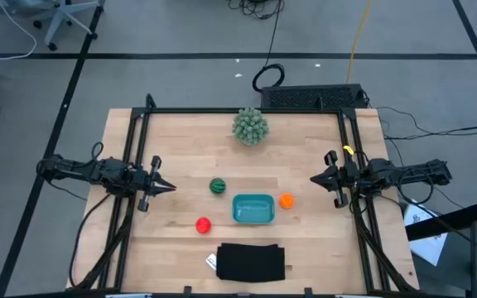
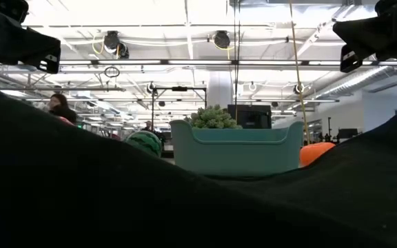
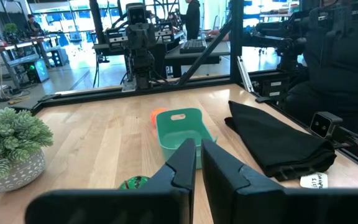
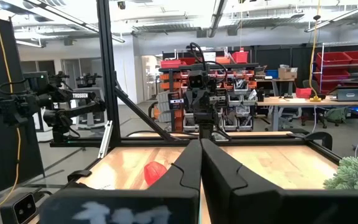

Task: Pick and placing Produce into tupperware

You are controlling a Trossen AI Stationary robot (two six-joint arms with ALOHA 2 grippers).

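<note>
The teal tupperware (image 1: 253,209) stands on the table near its middle. It also shows in the low view (image 2: 236,147) and the left wrist view (image 3: 182,130). The green striped ball (image 1: 218,186) lies to its far left, the orange ball (image 1: 286,200) right beside its right end, and the red ball (image 1: 203,224) to its near left. My left gripper (image 1: 171,188) is shut and empty at the table's left, above the tabletop. My right gripper (image 1: 314,179) is shut and empty at the table's right.
A spiky pale-green plant in a pot (image 1: 249,126) stands at the table's far edge. A folded black cloth (image 1: 251,261) lies at the near edge and fills the foreground of the low view (image 2: 116,200). A black frame rail (image 1: 247,111) borders the table.
</note>
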